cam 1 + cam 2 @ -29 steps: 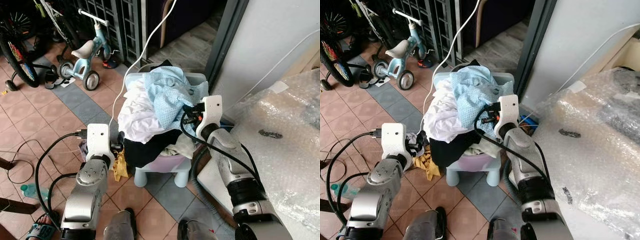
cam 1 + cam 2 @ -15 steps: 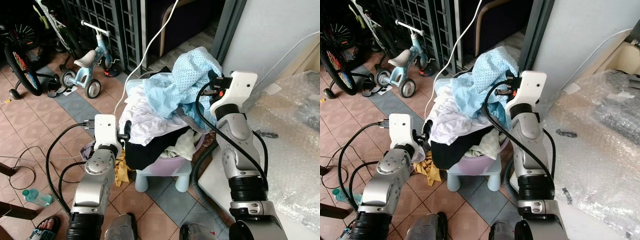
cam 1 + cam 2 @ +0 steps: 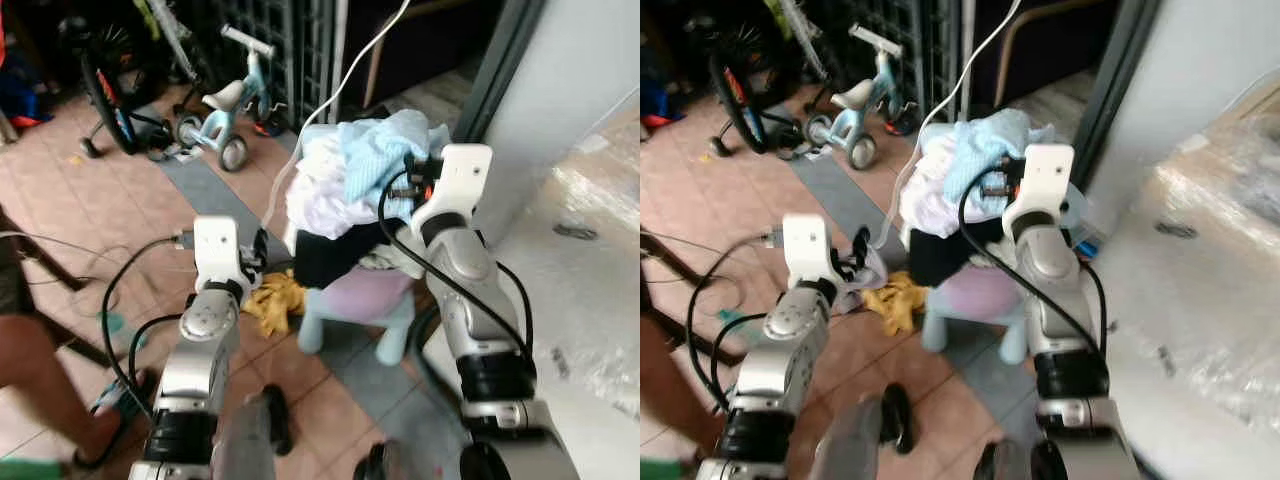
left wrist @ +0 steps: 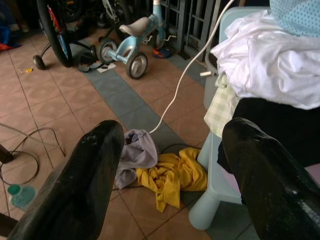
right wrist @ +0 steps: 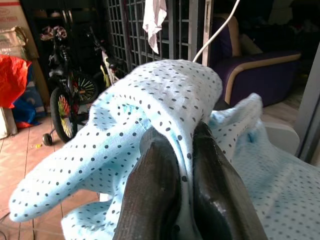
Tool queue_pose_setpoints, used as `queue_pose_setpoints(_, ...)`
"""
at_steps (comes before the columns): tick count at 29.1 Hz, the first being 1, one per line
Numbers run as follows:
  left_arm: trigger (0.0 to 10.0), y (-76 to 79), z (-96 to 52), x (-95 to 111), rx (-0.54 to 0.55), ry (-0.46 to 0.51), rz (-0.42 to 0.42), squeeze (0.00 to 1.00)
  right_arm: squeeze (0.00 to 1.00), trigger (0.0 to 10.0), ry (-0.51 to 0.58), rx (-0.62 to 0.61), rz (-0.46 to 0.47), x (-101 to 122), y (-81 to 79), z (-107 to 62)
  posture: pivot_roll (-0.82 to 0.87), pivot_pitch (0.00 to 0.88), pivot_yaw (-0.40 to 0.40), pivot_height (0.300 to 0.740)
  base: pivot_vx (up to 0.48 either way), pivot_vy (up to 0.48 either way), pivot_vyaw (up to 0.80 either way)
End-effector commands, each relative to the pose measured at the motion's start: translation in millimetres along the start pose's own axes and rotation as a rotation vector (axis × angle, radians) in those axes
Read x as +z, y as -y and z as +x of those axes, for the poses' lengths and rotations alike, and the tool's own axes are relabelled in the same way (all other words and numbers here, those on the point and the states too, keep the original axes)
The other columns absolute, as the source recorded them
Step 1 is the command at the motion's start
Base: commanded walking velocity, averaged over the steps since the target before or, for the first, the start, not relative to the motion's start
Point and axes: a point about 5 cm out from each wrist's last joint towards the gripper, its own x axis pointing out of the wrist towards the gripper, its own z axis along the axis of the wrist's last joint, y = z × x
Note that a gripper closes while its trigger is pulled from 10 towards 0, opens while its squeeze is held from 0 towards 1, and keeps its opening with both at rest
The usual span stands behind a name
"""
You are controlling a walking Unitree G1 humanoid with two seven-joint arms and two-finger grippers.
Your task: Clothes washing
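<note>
A heap of laundry [image 3: 322, 195] fills a lavender basket [image 3: 365, 295] on a small pale-blue stool [image 3: 398, 338]. On top lies a light-blue dotted cloth [image 3: 385, 150]. My right gripper [image 5: 182, 145] is shut on a fold of that dotted cloth [image 5: 170, 95], at the right side of the heap [image 3: 405, 185]. Beside the heap's left side, my left gripper [image 4: 172, 135] is open, with nothing between its fingers [image 4: 90, 175]. Below it on the tiles lie a yellow cloth [image 4: 170, 177] and a lavender cloth [image 4: 137, 152].
A pale-blue tricycle [image 3: 235, 110] and a bicycle [image 3: 100, 70] stand at the back left before a metal grille. A white cable [image 3: 320, 100] runs down past the heap. A person's leg [image 3: 30, 370] is at the left. A bubble-wrapped surface [image 3: 590, 260] is on the right.
The view has swung and blurred, and a person's leg has come in at the left. The dotted cloth, held high half a second ago, is still held up at the heap.
</note>
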Motion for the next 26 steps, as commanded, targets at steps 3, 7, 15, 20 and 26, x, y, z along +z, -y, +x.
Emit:
queue_pose_setpoints(3, 10.0, 5.0, 4.6, 18, -0.015, 0.068, -0.004, 0.0, 0.0, 10.0, 0.058, -0.037, -0.037, 14, 10.6, 2.3, -0.03, 0.091, 0.008, 0.74, 0.0, 0.0, 0.0)
queue_pose_setpoints(7, 10.0, 5.7, 4.9, 20, -0.024, 0.084, -0.018, 0.0, 0.0, 10.0, 0.084, -0.069, -0.048, 19, 17.9, 2.3, -0.03, 0.093, 0.009, 0.74, 0.0, 0.0, 0.0)
queue_pose_setpoints(15, 10.0, 5.0, 4.5, 24, -0.036, 0.12, -0.04, 0.0, 0.0, 10.0, 0.169, -0.166, -0.18, 37, 37.7, 5.7, -0.03, 0.093, 0.01, 0.74, 0.0, 0.0, -0.59)
queue_pose_setpoints(20, 10.0, 5.8, 4.0, 25, -0.048, 0.131, -0.05, 0.0, 0.0, 10.0, 0.228, -0.224, -0.253, 53, 52.3, 10.7, -0.03, 0.093, 0.011, 0.74, 0.05, 0.0, -0.64)
queue_pose_setpoints(26, 10.0, 7.0, 3.8, 27, -0.066, 0.148, -0.061, 0.0, 0.0, 10.0, 0.253, -0.262, -0.29, 61, 63.5, 14.9, -0.03, 0.096, 0.011, 0.74, 0.309, 0.0, 0.0)
